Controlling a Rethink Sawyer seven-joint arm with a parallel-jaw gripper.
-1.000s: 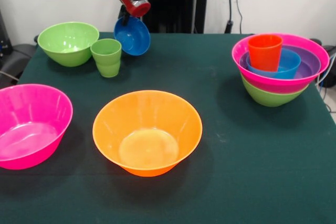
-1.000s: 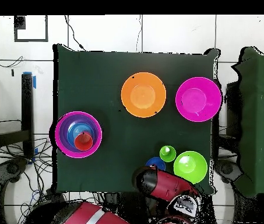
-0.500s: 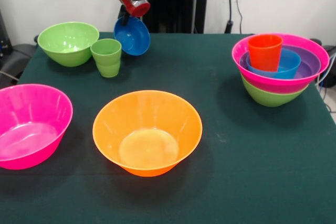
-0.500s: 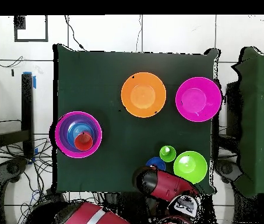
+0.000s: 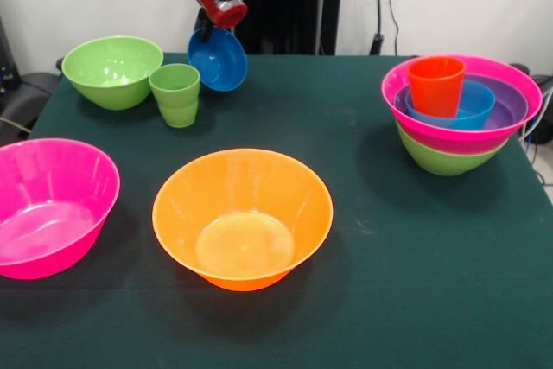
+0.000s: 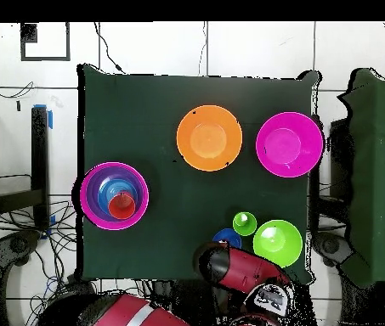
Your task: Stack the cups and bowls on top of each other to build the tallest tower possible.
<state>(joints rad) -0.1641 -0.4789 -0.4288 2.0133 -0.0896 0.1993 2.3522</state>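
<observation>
A small blue bowl hangs tilted above the table's far side, its rim held by my gripper, which is shut on it. In the overhead view the arm covers most of that blue bowl. Just left of it stand the light green cup and a green bowl. At the right sits the tower: green base, wide pink bowl, purple bowl, blue bowl, with the orange-red cup upright on top. A big orange bowl and a big pink bowl rest near the front.
The dark green table cloth is bare between the orange bowl and the tower. Cables and chairs lie beyond the table's edges in the overhead view.
</observation>
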